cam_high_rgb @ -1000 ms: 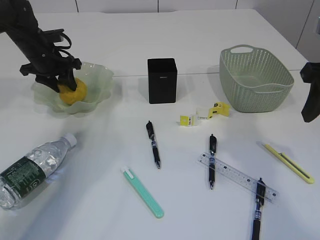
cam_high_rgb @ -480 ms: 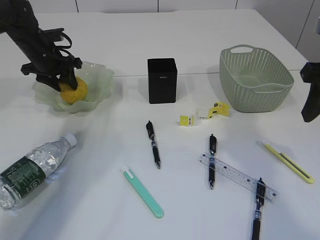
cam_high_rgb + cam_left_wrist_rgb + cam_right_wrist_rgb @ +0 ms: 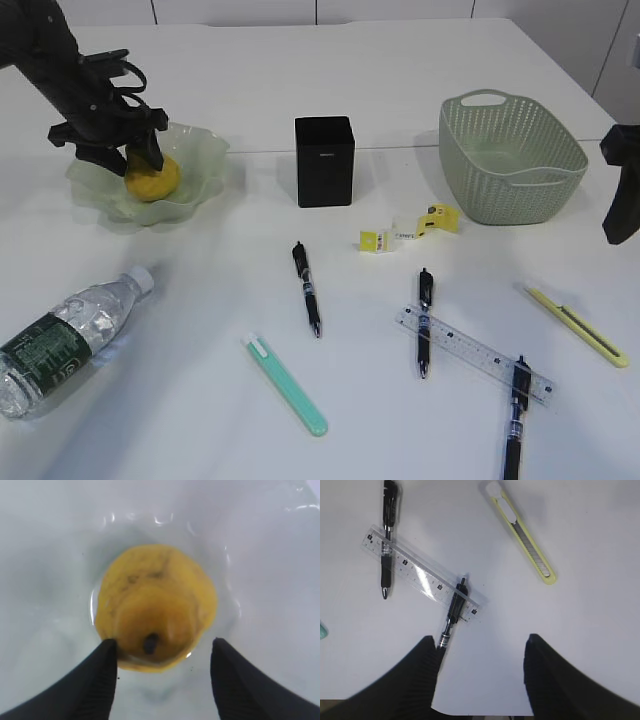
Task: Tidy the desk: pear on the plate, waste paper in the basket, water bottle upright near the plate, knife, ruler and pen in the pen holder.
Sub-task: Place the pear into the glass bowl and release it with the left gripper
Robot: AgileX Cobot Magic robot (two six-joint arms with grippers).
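The yellow pear (image 3: 153, 180) (image 3: 155, 605) lies in the pale green plate (image 3: 203, 158) (image 3: 260, 555), stem end facing my left gripper (image 3: 128, 160) (image 3: 162, 642). That gripper is open just above it, jaws apart on either side. My right gripper (image 3: 620, 205) (image 3: 482, 645) hangs open and empty over the desk's right side. Lying flat are the clear ruler (image 3: 475, 352) (image 3: 420, 577), a yellow knife (image 3: 578, 325) (image 3: 522, 537), a mint knife (image 3: 287, 385) and three pens (image 3: 306, 288). The water bottle (image 3: 65, 335) lies on its side. Waste paper (image 3: 410, 230) sits before the basket (image 3: 510, 160).
The black pen holder (image 3: 324, 161) stands upright mid-desk. One pen (image 3: 424, 322) (image 3: 386, 540) lies under the ruler's left end and another (image 3: 516, 415) (image 3: 452, 615) crosses its right end. The desk edge runs just below my right gripper.
My left gripper's jaws have widened off the pear, which now rests loose in the plate. The left arm has lifted slightly. The right arm has not moved.
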